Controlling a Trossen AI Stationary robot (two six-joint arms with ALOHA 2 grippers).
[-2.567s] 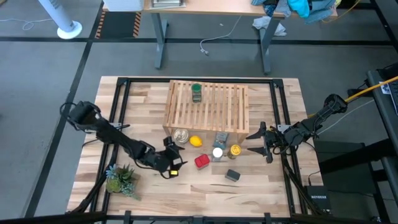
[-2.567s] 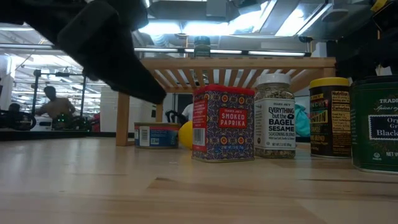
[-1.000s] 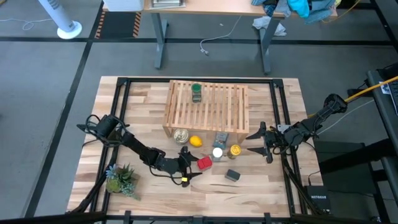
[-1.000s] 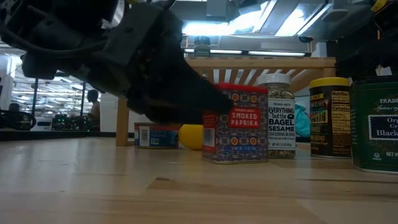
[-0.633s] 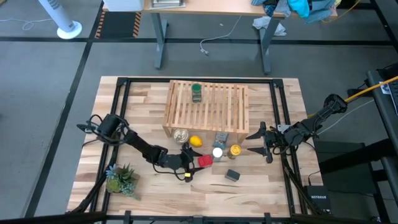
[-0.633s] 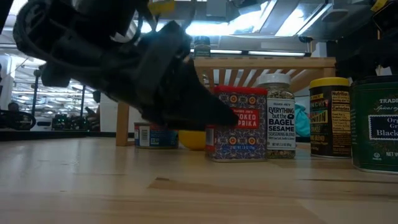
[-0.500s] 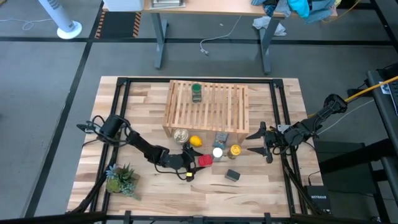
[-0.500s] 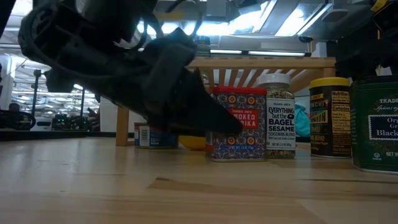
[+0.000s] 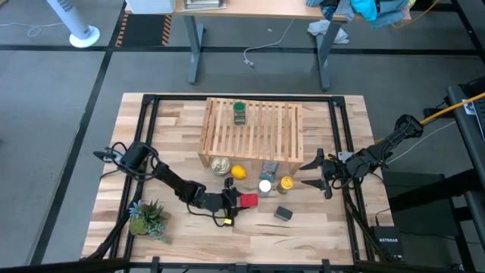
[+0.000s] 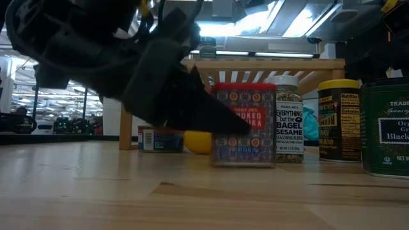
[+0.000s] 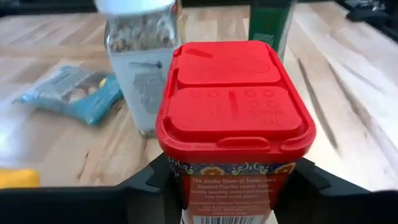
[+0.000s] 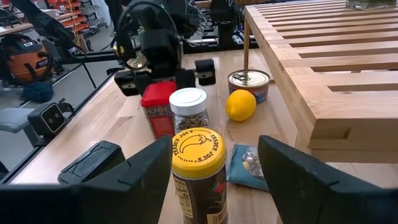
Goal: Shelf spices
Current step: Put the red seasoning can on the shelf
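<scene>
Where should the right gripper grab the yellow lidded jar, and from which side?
Judging by its pose, grip the yellow-lidded jar around its round body just below the lid. It stands upright beyond the open fingers of the right gripper, so coming in level from the table's right edge looks clear; the blue packet lies just beyond.

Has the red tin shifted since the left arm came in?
Yes. The red tin slid right, toward the white-lidded jar; the left gripper now straddles it.

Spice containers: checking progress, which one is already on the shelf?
The green-lidded jar, standing alone on the slatted shelf; the other four are still on the tabletop.
</scene>
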